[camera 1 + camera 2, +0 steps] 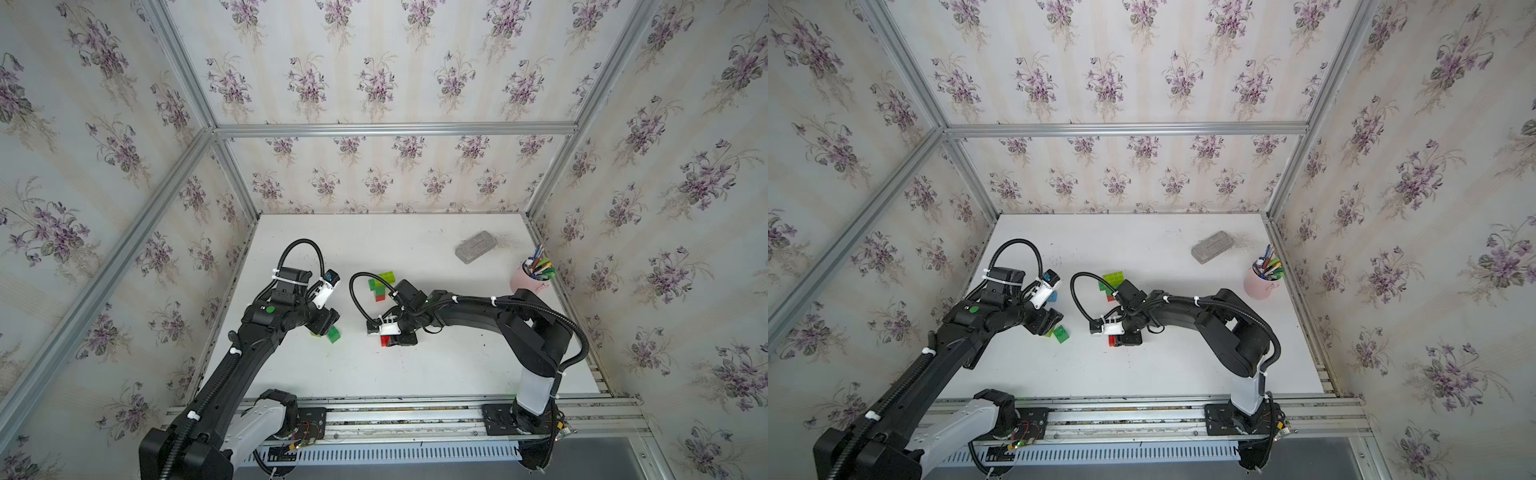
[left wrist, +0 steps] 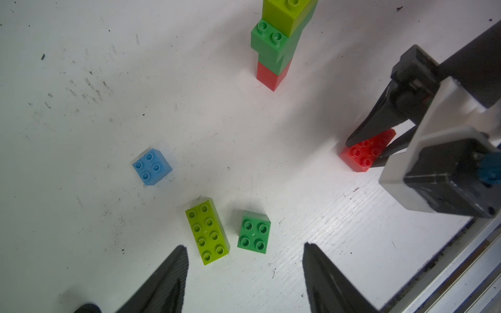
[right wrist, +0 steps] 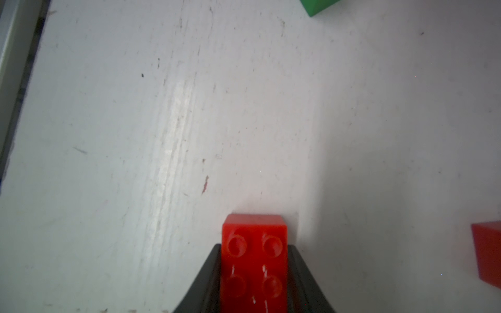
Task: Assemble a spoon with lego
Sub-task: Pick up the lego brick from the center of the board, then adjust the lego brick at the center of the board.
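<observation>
The spoon (image 1: 380, 284) is only part-built. It stands upright near the middle of the white table (image 1: 415, 374), with a red base, green bricks above it and lime on top. At about 6 o'clock from it, the right gripper (image 3: 254, 246) is clamped on a red brick (image 3: 254, 260), with one jaw pressed to each side and the brick down at the table surface. The left gripper (image 2: 244, 247) hangs at 9 o'clock from that brick, its jaws spread wide and holding nothing. Beneath it lie a lime oblong brick (image 2: 207, 231) and a green square brick (image 2: 254, 233), side by side but apart. A blue brick (image 2: 151, 166) lies alone nearby. From the spoon, a grey block (image 1: 476, 246) lies at 2 o'clock and a pink cup of pens (image 1: 532, 278) stands at 3 o'clock.
</observation>
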### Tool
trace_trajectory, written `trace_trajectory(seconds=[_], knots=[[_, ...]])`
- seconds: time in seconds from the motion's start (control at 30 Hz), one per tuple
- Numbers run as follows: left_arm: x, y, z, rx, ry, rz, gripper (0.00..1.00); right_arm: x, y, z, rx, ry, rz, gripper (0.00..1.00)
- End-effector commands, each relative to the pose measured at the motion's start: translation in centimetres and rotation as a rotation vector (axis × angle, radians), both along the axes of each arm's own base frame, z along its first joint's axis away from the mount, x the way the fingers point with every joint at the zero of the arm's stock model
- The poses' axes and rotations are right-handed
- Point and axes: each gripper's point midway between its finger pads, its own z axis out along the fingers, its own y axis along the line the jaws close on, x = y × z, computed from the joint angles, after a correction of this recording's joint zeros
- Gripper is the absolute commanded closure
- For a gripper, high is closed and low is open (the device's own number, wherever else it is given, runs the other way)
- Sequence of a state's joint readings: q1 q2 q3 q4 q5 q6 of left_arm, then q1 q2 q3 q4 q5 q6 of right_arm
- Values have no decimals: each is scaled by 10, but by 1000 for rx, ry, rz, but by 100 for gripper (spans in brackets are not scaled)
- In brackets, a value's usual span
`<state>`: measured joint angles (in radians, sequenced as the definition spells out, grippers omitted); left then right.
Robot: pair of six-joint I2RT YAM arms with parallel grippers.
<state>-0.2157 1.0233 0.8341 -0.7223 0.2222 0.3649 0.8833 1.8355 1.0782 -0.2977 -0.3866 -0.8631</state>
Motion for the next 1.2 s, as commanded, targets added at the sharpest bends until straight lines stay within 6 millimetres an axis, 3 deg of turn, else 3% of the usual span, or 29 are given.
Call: trace_trajectory(seconds=[0.0,0.23,0.53,0.77,0.97,1.17], knots=[[2,-8,0,-31,15,-22,30,5,-3,22,42,1,-25,70],[20,-29,-8,-22,36,-68,24,37,-41,71,76,-63,-147,70],[54,-74,-26,11,44,-130,17,79,-83,103,94,-136,-295,70],[88,-96,-42,5,72,-110,14,89,-87,109,95,-151,-317,70],[114,-92,-52,72,65,-64,13,92,-90,111,92,-157,-329,70],[124,-88,-61,99,73,-42,12,93,-91,111,88,-152,-331,70]])
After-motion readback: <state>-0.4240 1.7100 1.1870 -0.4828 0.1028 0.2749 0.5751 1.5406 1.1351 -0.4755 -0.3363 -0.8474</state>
